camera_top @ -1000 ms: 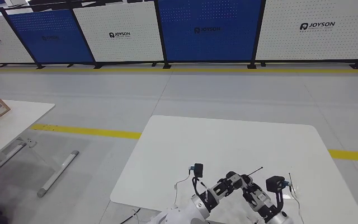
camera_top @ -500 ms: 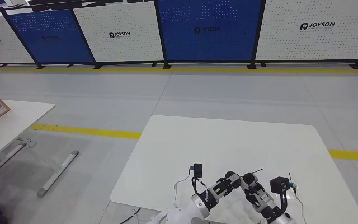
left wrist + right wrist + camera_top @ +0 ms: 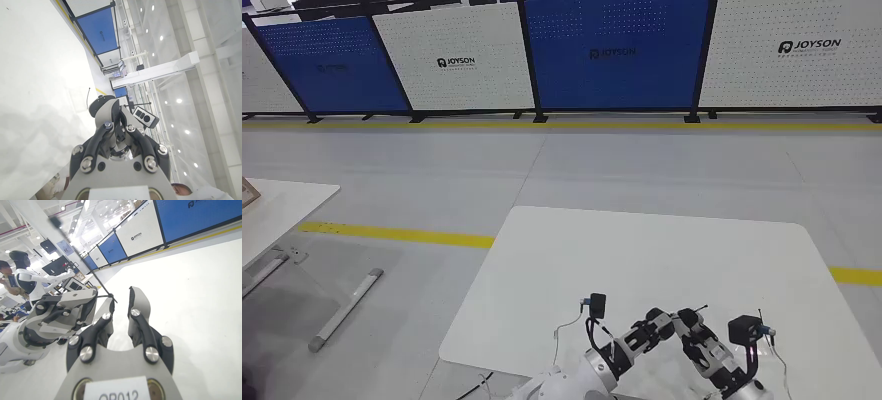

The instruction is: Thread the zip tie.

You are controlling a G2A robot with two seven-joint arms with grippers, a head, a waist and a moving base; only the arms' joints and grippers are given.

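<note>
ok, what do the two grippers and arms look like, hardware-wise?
Both match: the left gripper and right gripper have grey metal bodies, black curved links on silver round pins, and grey fingers lined with black ribbed pads. A white label sits at each base. The arms are white and black, each with a black camera box trailing a thin cable.
</note>
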